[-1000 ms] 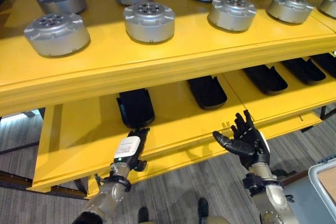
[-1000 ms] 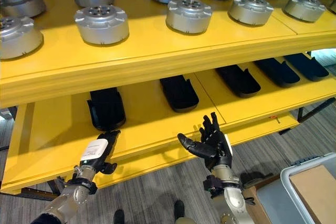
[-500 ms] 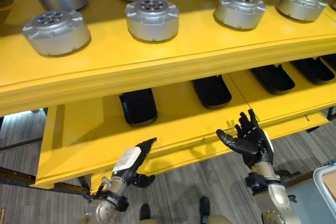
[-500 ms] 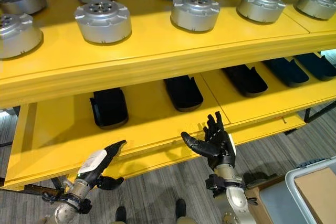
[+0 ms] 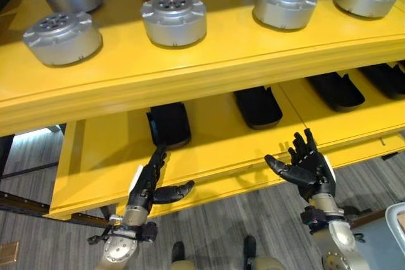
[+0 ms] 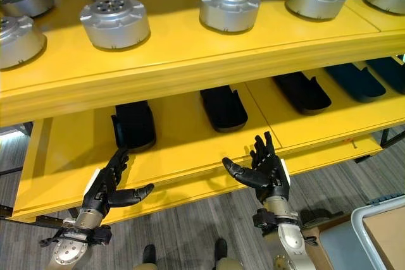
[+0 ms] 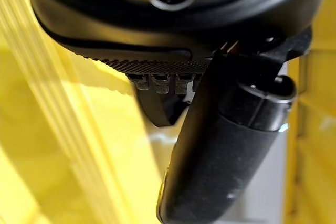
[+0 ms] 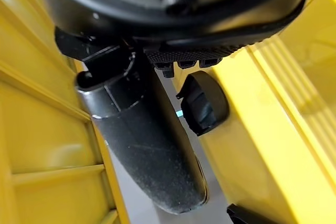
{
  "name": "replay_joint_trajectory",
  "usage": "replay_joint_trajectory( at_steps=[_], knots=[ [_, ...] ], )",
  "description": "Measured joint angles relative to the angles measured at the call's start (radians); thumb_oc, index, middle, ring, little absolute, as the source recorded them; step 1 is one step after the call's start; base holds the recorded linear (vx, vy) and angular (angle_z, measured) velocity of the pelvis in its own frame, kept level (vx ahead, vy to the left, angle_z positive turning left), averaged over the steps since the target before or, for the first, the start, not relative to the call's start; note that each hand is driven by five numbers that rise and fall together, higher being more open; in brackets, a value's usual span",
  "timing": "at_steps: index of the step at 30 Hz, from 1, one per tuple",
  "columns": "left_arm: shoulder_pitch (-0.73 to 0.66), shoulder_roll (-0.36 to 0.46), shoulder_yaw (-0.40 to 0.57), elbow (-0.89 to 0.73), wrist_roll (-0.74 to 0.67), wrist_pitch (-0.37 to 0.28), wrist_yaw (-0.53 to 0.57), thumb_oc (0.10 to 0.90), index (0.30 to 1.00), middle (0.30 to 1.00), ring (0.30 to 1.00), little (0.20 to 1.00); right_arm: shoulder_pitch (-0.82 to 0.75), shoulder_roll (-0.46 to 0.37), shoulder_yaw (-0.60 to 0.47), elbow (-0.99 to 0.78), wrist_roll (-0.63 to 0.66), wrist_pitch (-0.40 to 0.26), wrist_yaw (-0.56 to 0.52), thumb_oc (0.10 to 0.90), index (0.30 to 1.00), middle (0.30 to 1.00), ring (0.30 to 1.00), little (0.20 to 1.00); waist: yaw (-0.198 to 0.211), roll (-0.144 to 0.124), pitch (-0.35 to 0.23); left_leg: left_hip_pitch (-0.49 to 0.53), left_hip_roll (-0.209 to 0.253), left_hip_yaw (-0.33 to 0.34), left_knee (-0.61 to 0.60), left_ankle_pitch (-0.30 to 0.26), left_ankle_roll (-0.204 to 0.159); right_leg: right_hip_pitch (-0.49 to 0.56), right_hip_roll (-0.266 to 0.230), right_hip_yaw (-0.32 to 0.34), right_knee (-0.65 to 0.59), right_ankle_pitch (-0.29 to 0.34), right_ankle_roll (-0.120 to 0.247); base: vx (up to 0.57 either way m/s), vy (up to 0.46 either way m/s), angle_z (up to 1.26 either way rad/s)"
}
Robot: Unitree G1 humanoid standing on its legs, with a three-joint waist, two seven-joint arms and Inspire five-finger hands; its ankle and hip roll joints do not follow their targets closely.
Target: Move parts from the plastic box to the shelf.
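Observation:
Several black plastic parts lie on the lower yellow shelf (image 5: 215, 156): one part (image 5: 169, 124) at the left, a second part (image 5: 258, 106) in the middle, a third part (image 5: 335, 90) further right. My left hand (image 5: 147, 183) hovers open at the shelf's front edge, just below the leftmost black part, fingers straight and thumb out, holding nothing. My right hand (image 5: 305, 169) is raised open in front of the shelf edge, empty too. The left wrist view shows the left thumb (image 7: 226, 150) past the yellow shelf, and the right wrist view shows the right thumb (image 8: 142, 135) beside a black part (image 8: 205, 103).
Several round silver motor housings (image 5: 173, 19) stand in rows on the upper yellow shelf (image 5: 209, 61). A grey plastic box (image 6: 380, 232) with a brown carton in it sits at the lower right on the grey floor.
My left hand has turned upright, its fingers now pointing up toward the leftmost black part. The right hand has barely moved. The camera has shifted slightly.

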Motion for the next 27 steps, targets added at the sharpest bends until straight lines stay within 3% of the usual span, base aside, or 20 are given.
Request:
replay_joint_trajectory(
  at_steps=[1,2,3,4,5,6,7,8,9,12,15,19,21,27],
  knots=[
    [-0.018,-0.023,0.001,0.001,-0.03,0.001,-0.009,0.9,1.0,1.0,1.0,1.0,-0.005,0.0,-0.008,-0.006,-0.011,0.0,0.001,0.9,1.0,1.0,1.0,1.0,-0.001,-0.004,0.0,-0.026,-0.016,0.0,0.042,0.011,0.013,0.002,-0.013,-0.007,0.004,-0.005,-0.003,-0.02,-0.05,0.08],
    [-0.02,-0.037,0.002,-0.011,-0.073,0.002,-0.016,0.9,1.0,1.0,1.0,1.0,-0.019,-0.001,-0.01,-0.006,-0.011,0.0,0.006,0.9,1.0,1.0,1.0,1.0,0.004,-0.024,0.005,-0.024,-0.081,-0.056,0.066,-0.003,0.017,-0.003,-0.032,0.014,0.005,-0.003,-0.007,0.0,-0.049,-0.26],
    [-0.006,-0.053,0.002,-0.019,-0.101,0.0,-0.026,0.9,1.0,1.0,1.0,1.0,-0.029,-0.003,-0.012,-0.009,-0.011,0.0,0.018,0.9,1.0,1.0,1.0,1.0,0.016,-0.052,0.008,-0.011,-0.195,-0.137,0.061,-0.048,0.02,-0.006,-0.076,0.054,0.002,0.009,-0.003,0.01,-0.035,-0.52],
    [0.007,-0.063,0.001,-0.024,-0.115,0.001,-0.039,0.9,1.0,1.0,1.0,1.0,-0.025,-0.009,-0.023,-0.03,-0.011,0.0,0.028,0.9,1.0,1.0,1.0,1.0,0.011,-0.042,0.002,0.004,-0.282,-0.153,0.041,-0.064,0.048,-0.006,-0.09,0.068,-0.007,0.018,0.004,0.01,-0.027,-0.99],
    [0.025,-0.053,0.015,-0.031,-0.11,0.0,-0.048,0.9,1.0,1.0,1.0,1.0,-0.036,0.004,-0.024,-0.043,-0.011,0.006,0.034,0.9,1.0,1.0,1.0,1.0,0.009,-0.02,-0.008,0.03,-0.347,-0.211,0.02,-0.099,0.13,-0.048,-0.064,0.117,0.013,0.021,0.016,0.01,-0.019,-0.98],
    [0.032,-0.042,0.025,-0.035,-0.109,-0.003,-0.049,0.9,1.0,1.0,1.0,1.0,-0.046,0.007,-0.014,-0.045,-0.011,0.006,0.039,0.9,1.0,1.0,1.0,1.0,0.021,-0.024,-0.011,0.031,-0.375,-0.244,0.029,-0.102,0.133,-0.069,-0.055,0.148,0.028,0.025,0.017,-0.01,-0.013,-1.26],
    [0.031,-0.035,0.03,-0.026,-0.109,-0.003,-0.05,0.9,1.0,1.0,1.0,1.0,-0.058,0.007,-0.004,-0.044,-0.011,0.007,0.039,0.9,1.0,1.0,1.0,1.0,0.034,-0.039,-0.012,0.032,-0.419,-0.324,0.048,-0.109,0.147,-0.092,-0.051,0.195,0.042,0.031,0.018,-0.01,-0.004,-1.2],
    [0.028,-0.033,0.037,-0.005,-0.102,-0.003,-0.05,0.9,1.0,1.0,1.0,1.0,-0.075,0.016,0.006,-0.043,-0.011,0.012,0.039,0.9,1.0,1.0,1.0,1.0,0.042,-0.055,-0.012,0.025,-0.439,-0.346,0.07,-0.104,0.171,-0.107,-0.047,0.232,0.047,0.044,0.022,-0.01,0.008,-1.03],
    [0.014,-0.028,0.035,0.025,-0.099,0.001,-0.052,0.9,1.0,1.0,1.0,1.0,-0.086,0.03,0.01,-0.042,-0.011,0.012,0.039,0.9,1.0,1.0,1.0,1.0,0.03,-0.068,-0.01,0.01,-0.445,-0.346,0.096,-0.107,0.169,-0.11,-0.048,0.256,0.045,0.049,0.043,0.03,0.029,-0.72],
    [-0.01,-0.025,0.022,0.064,-0.094,0.019,-0.052,0.9,1.0,1.0,1.0,1.0,-0.084,0.062,0.017,-0.033,-0.011,0.014,0.045,0.9,1.0,1.0,1.0,1.0,0.034,-0.097,-0.018,0.026,-0.434,-0.287,0.082,-0.105,0.182,-0.107,-0.044,0.266,0.069,0.033,0.056,0.07,0.103,-0.38],
    [-0.01,0.008,-0.011,0.062,-0.094,0.019,-0.056,0.9,1.0,1.0,1.0,1.0,-0.086,0.069,0.023,-0.033,-0.011,0.016,0.067,0.9,1.0,1.0,1.0,1.0,0.034,-0.096,-0.03,0.057,-0.424,-0.267,0.031,-0.086,0.183,-0.087,-0.032,0.264,0.058,0.021,0.048,0.0,0.079,-0.25],
    [-0.012,0.019,-0.032,0.058,-0.094,0.022,-0.074,0.9,1.0,1.0,1.0,1.0,-0.084,0.068,0.041,-0.033,-0.011,0.031,0.072,0.9,1.0,1.0,1.0,1.0,0.026,-0.086,-0.045,0.084,-0.409,-0.206,-0.007,-0.076,0.183,-0.069,-0.014,0.33,-0.003,0.063,0.048,0.0,0.074,-0.46],
    [-0.022,0.019,-0.038,0.057,-0.094,0.025,-0.079,0.9,1.0,1.0,1.0,1.0,-0.077,0.064,0.039,-0.034,-0.011,0.039,0.072,0.9,1.0,1.0,1.0,1.0,-0.003,-0.088,-0.048,0.089,-0.411,-0.191,-0.012,-0.076,0.183,-0.066,-0.013,0.342,-0.025,0.079,0.047,0.0,0.09,-0.41],
    [-0.032,0.034,-0.042,0.054,-0.094,0.04,-0.093,0.9,1.0,1.0,1.0,1.0,-0.046,0.052,0.055,-0.033,-0.011,0.058,0.077,0.9,1.0,1.0,1.0,1.0,-0.026,-0.1,-0.059,0.091,-0.406,-0.048,-0.013,-0.093,0.206,-0.101,0.012,0.461,-0.037,0.091,0.059,-0.11,0.068,-0.7]
  ],
)
